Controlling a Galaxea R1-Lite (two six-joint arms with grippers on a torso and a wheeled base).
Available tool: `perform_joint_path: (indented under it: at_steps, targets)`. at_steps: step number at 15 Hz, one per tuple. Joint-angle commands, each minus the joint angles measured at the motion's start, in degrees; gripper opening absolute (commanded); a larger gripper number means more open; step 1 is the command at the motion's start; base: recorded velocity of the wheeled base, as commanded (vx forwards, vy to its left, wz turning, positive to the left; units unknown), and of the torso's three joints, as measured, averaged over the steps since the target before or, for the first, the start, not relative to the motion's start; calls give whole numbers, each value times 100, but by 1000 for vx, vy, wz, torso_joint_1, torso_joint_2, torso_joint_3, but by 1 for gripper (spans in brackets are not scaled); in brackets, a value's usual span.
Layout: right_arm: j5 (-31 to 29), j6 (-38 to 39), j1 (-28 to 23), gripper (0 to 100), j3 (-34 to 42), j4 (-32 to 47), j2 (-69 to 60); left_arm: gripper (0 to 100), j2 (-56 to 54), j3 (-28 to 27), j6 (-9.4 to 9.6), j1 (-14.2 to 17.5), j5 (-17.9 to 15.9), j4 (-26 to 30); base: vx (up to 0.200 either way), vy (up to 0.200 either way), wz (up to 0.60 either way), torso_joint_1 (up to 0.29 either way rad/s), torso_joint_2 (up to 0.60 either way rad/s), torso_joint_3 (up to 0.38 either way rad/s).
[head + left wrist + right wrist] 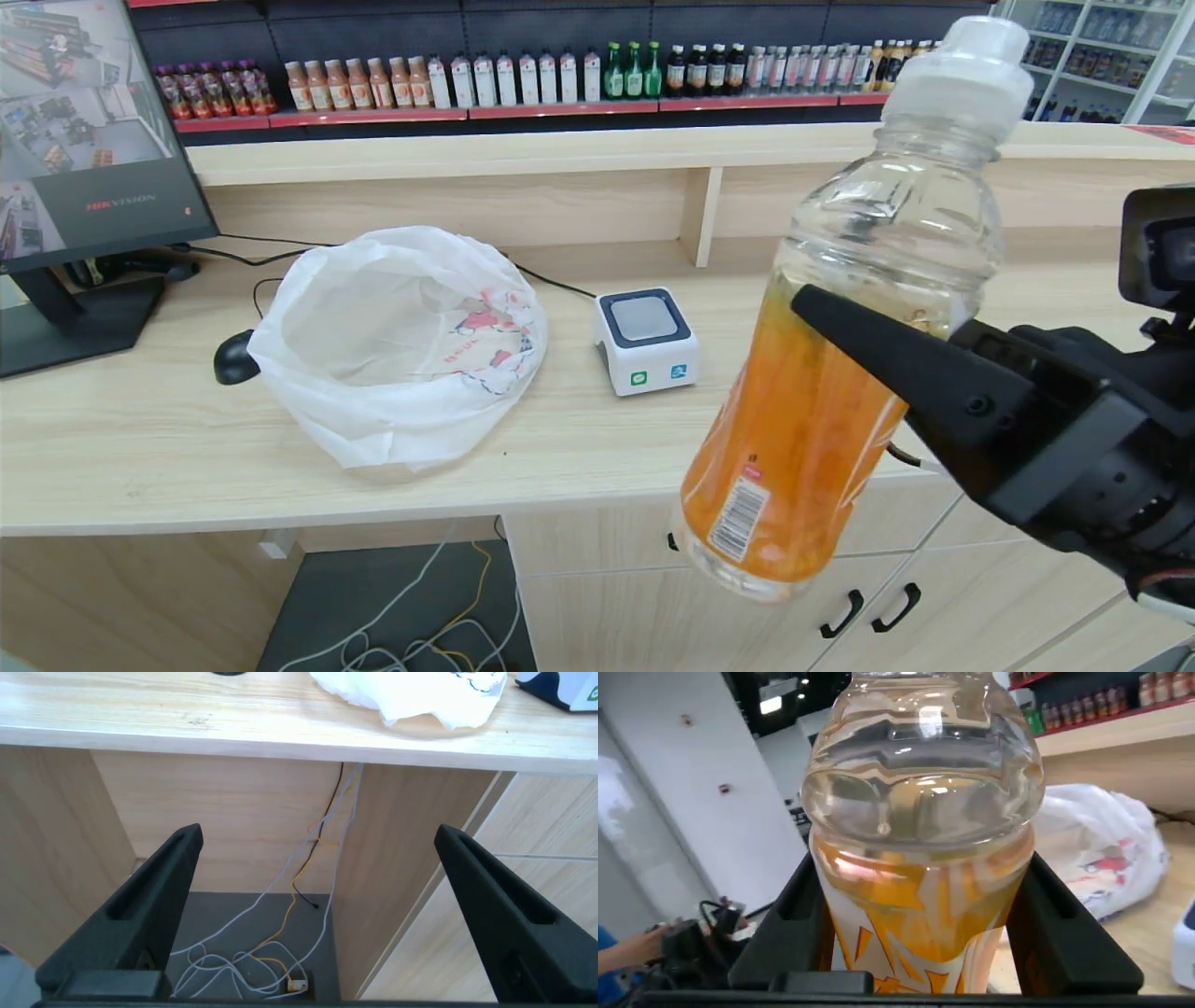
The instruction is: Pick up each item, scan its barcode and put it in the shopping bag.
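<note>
Apparently past the counter edge (280, 523), the right tool (924, 896) pinches the tilted bottle (803, 439); the left tool (318, 849) gapes.

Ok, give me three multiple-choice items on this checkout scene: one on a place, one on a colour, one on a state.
1. Where does the scanner stand relative to the shopping bag?
A. inside it
B. on the shelf behind
C. on the counter beside it

2. What colour is the drink in the bottle?
A. green
B. orange
C. blue

3. What state is the left hand in?
A. open and empty
B. shut on the bottle
C. shut on a cable

Answers:
1 C, the scanner sits on the counter to the robot's right of the bag, apart from it.
2 B, orange liquid fills the lower bottle.
3 A, it stands wide open with nothing in it.
</note>
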Motion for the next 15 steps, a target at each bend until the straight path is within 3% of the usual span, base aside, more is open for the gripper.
perform_joint_path:
  at_steps: [1, 8, 10, 15]
  targets:
    - [-697, -771, 87, 0, -154, -14, 274, 100, -2, 0, 0, 1, 2, 0, 0, 0, 0, 0, 0, 0]
    - [-2947, -2537, 166, 0, -137, -14, 529, 100, -2, 0, 0, 1, 2, 9, 0, 0, 0, 0, 0, 0]
    - [-3035, -2862, -89, 0, -356, -14, 635, 100, -2, 0, 0, 1, 2, 9, 0, 0, 0, 0, 0, 0]
    - [-3026, -2810, -678, 0, -743, -14, 1312, 100, -2, 0, 0, 1, 2, 0, 0, 0, 0, 0, 0, 0]
